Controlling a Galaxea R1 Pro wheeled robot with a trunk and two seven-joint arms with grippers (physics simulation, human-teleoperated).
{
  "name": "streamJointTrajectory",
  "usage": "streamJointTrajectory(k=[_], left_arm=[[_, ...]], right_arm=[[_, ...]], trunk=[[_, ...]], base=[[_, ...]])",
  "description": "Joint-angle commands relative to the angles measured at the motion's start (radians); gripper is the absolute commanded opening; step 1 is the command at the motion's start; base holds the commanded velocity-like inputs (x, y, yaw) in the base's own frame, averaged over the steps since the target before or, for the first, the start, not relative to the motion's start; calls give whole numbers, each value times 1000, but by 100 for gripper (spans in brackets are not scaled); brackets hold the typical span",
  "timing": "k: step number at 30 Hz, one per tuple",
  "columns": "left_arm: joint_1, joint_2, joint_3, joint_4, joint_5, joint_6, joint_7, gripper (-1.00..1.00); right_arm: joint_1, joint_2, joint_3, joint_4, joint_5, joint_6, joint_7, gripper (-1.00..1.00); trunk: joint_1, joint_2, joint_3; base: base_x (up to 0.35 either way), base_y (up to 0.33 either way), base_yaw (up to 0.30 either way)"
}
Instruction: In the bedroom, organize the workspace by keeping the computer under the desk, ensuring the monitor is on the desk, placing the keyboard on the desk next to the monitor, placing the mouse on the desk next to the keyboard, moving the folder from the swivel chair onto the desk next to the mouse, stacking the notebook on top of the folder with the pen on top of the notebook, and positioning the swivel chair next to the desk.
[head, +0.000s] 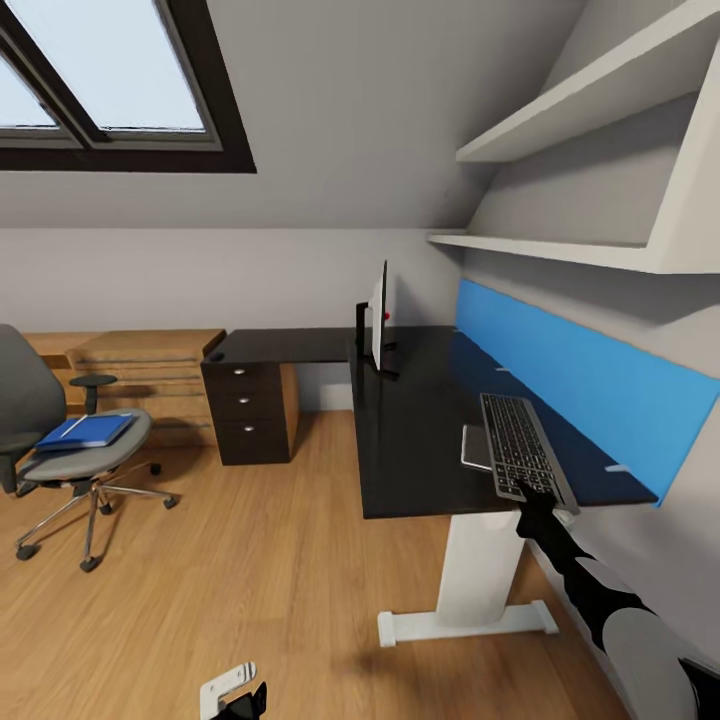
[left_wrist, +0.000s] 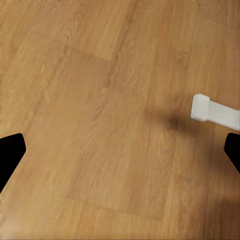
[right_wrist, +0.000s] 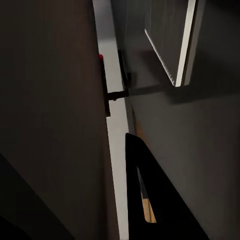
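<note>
The keyboard (head: 525, 447) is held up above the glossy black tabletop (head: 420, 430) near its front right corner, running lengthwise along the blue back panel (head: 580, 375). Its near end projects slightly past the tabletop's front edge. The right end effector (head: 535, 500) sits at that near end, gripping it. A small greyish notebook (head: 476, 447) lies flat just beside the keyboard's left edge, on the tabletop below the raised keyboard.

The monitor (head: 379, 318) stands edge-on farther back on the same tabletop, on its slim black stand, a red dot visible on its face. In the right wrist view the monitor (right_wrist: 50, 100) appears as a thin dark sliver with the red dot.

The black drawer unit (head: 247, 410) stands under the far wing. The swivel chair (head: 70, 440) stands well apart from the desk on the wooden floor (head: 250, 560), with the blue folder (head: 85, 432) lying flat on its seat.

The left end effector (left_wrist: 120, 150) hangs over the floor with its fingers spread wide, holding nothing; the white foot (left_wrist: 215, 112) of the desk leg is near.
</note>
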Motion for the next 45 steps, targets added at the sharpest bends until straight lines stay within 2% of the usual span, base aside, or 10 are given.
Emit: streamJointTrajectory(k=[1,6,10,17,45], left_arm=[[0,0,0,0,7,-1,2,100],[0,0,0,0,8,-1,3,100],[0,0,0,0,9,-1,3,100],[0,0,0,0,9,-1,3,100],[-1,1,0,1,9,-1,3,100]], right_arm=[[-1,0,-4,1,-6,8,0,-100],[-1,3,-4,1,-7,-3,1,-100],[-1,5,-4,1,-8,-47,1,-100],[-1,8,-4,2,-10,-78,1,-100],[-1,9,-4,2,-7,-83,1,-100]], trunk=[[-4,7,2],[-4,7,2],[-4,7,4],[-4,7,11],[-4,7,43]], base=[[0,0,0],[0,0,1],[0,0,76],[0,0,148],[0,0,170]])
